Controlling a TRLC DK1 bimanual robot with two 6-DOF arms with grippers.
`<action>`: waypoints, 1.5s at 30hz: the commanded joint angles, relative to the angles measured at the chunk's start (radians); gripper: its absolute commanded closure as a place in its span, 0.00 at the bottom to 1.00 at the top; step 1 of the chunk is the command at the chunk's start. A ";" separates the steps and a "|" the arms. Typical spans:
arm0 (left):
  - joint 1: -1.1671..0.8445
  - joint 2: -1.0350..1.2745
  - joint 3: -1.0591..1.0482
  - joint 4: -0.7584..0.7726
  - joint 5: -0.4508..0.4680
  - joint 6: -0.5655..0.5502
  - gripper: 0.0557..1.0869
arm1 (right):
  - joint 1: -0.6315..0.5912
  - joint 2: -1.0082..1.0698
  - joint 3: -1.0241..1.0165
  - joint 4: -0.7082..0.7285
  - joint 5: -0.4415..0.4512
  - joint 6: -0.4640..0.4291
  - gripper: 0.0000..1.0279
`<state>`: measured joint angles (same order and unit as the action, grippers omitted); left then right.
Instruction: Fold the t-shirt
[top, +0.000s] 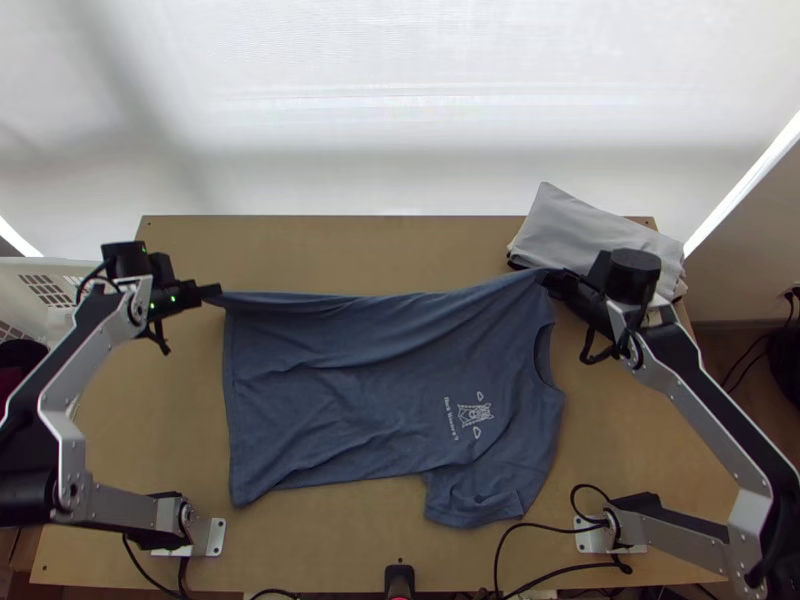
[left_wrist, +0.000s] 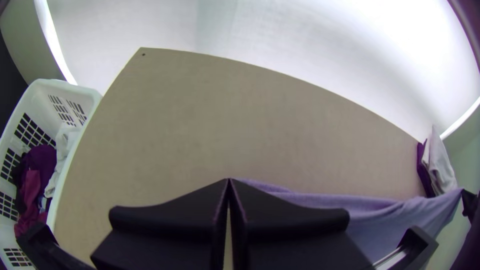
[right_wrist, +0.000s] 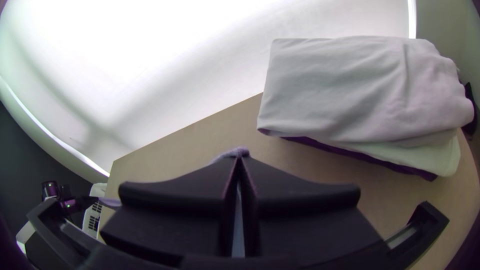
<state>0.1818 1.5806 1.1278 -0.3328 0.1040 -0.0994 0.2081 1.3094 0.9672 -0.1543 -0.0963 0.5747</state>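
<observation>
Top view: left end effector (top: 216, 291) and right end effector (top: 553, 278) pinch t-shirt's (top: 340, 390) far edge.

Matt blue cloth with soft creases is forming the t-shirt (top: 380, 370) at the center of the top view, over the smooth, dull-finished wooden tabletop (top: 330, 550). Silver-grey metal arm links (top: 115, 507) are giving off a faint satin sheen at lower left and lower right. Pale, matt fabric is topping the folded laundry (top: 590, 230) at upper right. Smooth white plastic is making up the perforated laundry basket (left_wrist: 42, 97) at the left wrist view's left edge, while matt black fingers (left_wrist: 170, 212) are spanning its lower center.
</observation>
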 joint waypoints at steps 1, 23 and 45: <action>0.007 0.087 0.109 0.040 -0.015 -0.051 0.96 | -0.003 0.076 0.073 0.024 0.017 -0.012 0.97; -0.073 0.605 0.813 -0.103 -0.081 -0.243 0.61 | 0.057 0.481 0.384 0.156 0.107 -0.061 0.85; -0.021 0.280 0.805 -0.540 0.002 -0.169 0.05 | 0.093 0.099 0.389 -0.607 0.159 0.002 0.30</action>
<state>0.1753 1.9903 1.9968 -0.8558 0.0937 -0.2947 0.2813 1.4681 1.3426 -0.6636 0.0685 0.5365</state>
